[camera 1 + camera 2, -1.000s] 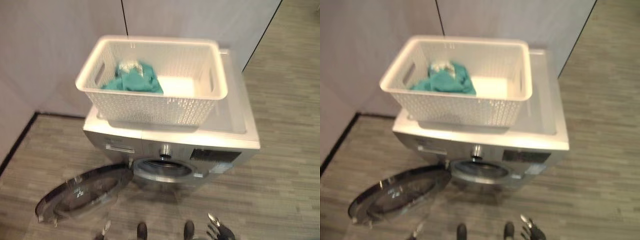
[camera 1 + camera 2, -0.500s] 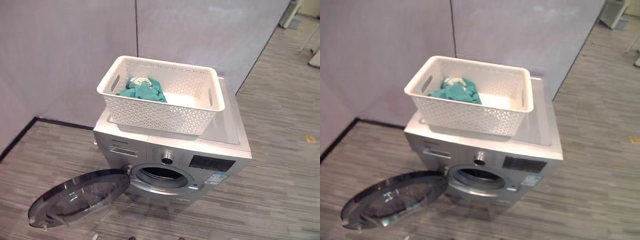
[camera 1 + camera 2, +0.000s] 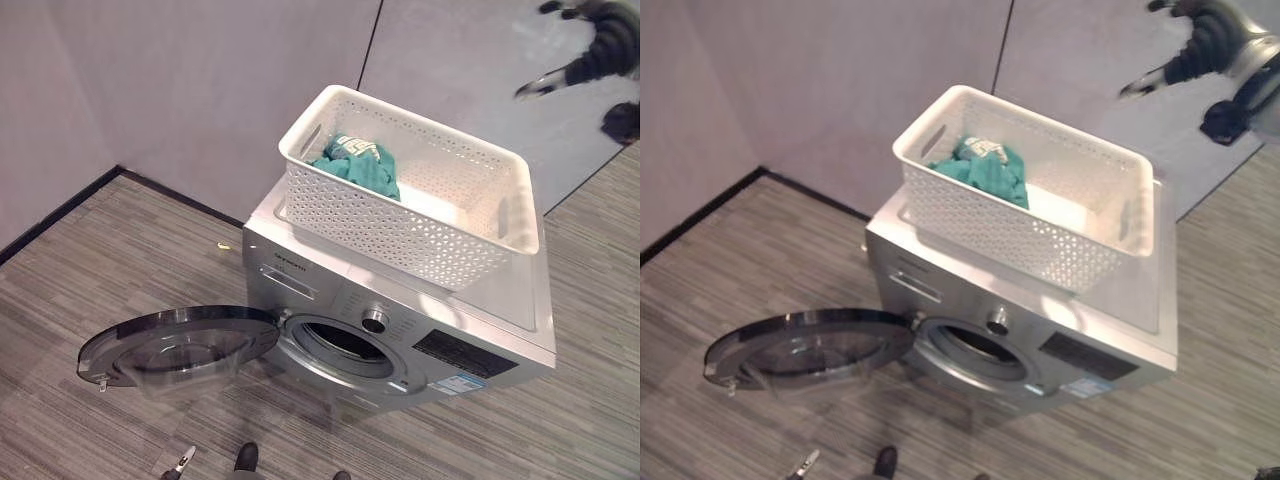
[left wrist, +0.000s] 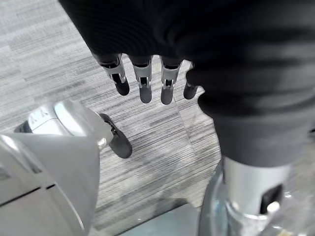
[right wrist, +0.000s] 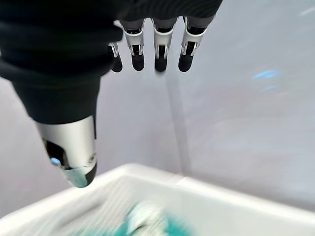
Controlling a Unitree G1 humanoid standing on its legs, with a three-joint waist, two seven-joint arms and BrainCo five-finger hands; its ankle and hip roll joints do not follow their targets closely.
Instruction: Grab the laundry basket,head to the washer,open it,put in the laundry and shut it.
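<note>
A white perforated laundry basket [image 3: 400, 225] stands on top of the silver front-loading washer [image 3: 330, 290]. Teal laundry [image 3: 360, 165] with a pale piece on it lies in the basket's left end. The washer's round glass door [image 3: 180, 345] hangs wide open to the left, and the dark drum opening [image 3: 345, 345] is exposed. My right hand [image 3: 1200, 40] is raised high beyond the basket's far right corner; in the right wrist view its fingers [image 5: 157, 54] hang straight above the basket rim [image 5: 197, 189], holding nothing. My left hand [image 4: 142, 83] hangs low near the floor, fingers relaxed and empty.
Grey wall panels stand close behind the washer, with a dark vertical seam [image 3: 368, 45] and a black baseboard [image 3: 60, 215] at the left. Wood-patterned floor [image 3: 120, 260] spreads in front and to the left, where the open door juts out low.
The camera has swung, so the washer now sits right of centre. My right hand has risen from down by the floor to high above the basket's far right. Basket and door are unmoved.
</note>
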